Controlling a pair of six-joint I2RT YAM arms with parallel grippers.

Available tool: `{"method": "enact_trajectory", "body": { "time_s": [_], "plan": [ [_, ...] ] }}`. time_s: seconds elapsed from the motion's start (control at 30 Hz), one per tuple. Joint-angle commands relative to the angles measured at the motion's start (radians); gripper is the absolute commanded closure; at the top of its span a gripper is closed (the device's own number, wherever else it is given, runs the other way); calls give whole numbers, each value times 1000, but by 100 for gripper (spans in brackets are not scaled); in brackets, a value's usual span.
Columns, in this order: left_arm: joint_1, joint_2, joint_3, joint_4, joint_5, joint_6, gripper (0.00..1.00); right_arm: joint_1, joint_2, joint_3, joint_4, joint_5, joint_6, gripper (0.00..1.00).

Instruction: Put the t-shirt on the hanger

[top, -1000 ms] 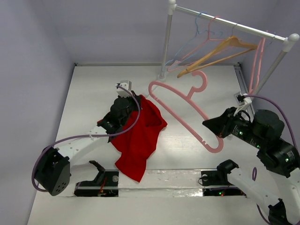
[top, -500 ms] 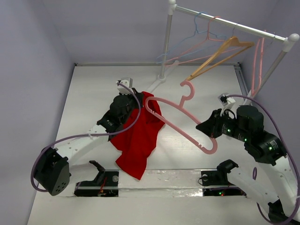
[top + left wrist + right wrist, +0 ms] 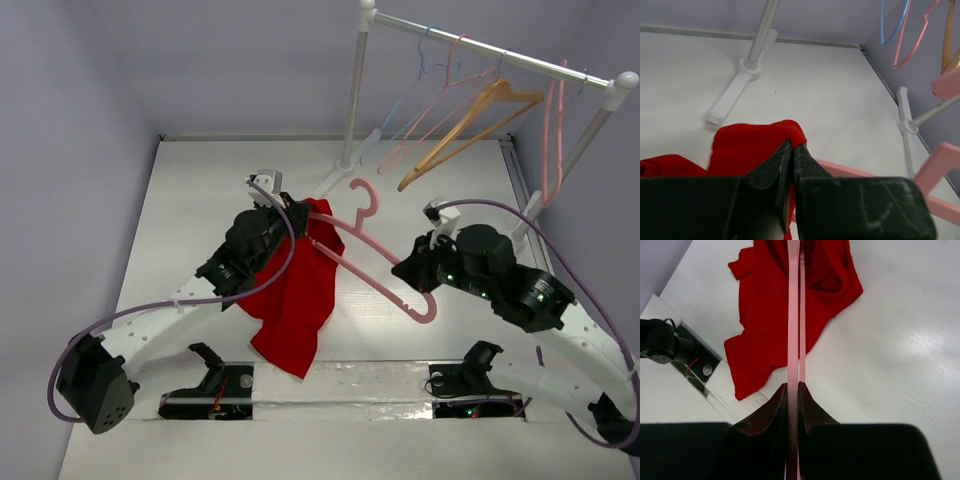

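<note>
The red t-shirt [image 3: 300, 290] hangs crumpled from my left gripper [image 3: 291, 213], which is shut on a fold at its top edge [image 3: 790, 132]. My right gripper [image 3: 408, 272] is shut on the pale pink hanger [image 3: 375, 265], held above the table with its hook up. The hanger's left end reaches into the shirt's top, next to the left gripper. In the right wrist view the hanger [image 3: 794, 315] runs straight out from the jaws and passes into the shirt's opening [image 3: 790, 295].
A white clothes rail [image 3: 490, 50] stands at the back right with a light-blue hanger [image 3: 415, 85], pink hangers [image 3: 548, 125] and an orange-tan hanger [image 3: 470, 120]. Its foot [image 3: 737, 90] lies on the table behind the shirt.
My right gripper has carried the pink hanger left and down toward the shirt; its left end now reaches the shirt's top. The left gripper still holds the shirt, slightly raised.
</note>
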Motion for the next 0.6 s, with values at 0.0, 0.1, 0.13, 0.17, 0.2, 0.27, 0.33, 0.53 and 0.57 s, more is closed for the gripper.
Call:
{"method": "enact_trajectory", "body": {
  "time_s": [0.0, 0.1, 0.13, 0.17, 0.2, 0.27, 0.33, 0.53, 0.57],
  "plan": [
    [-11, -77, 56, -14, 7, -3, 100, 142, 39, -2, 226, 208, 0, 100],
    [-31, -124, 73, -60, -7, -3, 100, 278, 85, -25, 339, 373, -16, 100],
    [-45, -138, 82, -73, -11, -6, 100, 309, 95, -34, 370, 432, -19, 100],
    [-60, -149, 86, -88, -20, -11, 100, 335, 118, -45, 431, 525, -22, 100],
    [-60, -171, 91, -100, -27, -19, 100, 358, 130, -71, 464, 562, -19, 100],
    [-88, -193, 105, -137, -39, -28, 100, 372, 156, -105, 539, 653, -2, 100],
    [-97, -225, 106, -163, -68, -37, 100, 372, 197, -143, 660, 688, -2, 100],
    [-117, -279, 128, -203, -76, -46, 100, 372, 283, -232, 1071, 731, -103, 100],
    [-117, -284, 133, -208, -76, -48, 100, 372, 309, -232, 1107, 740, -108, 100]
  ]
}}
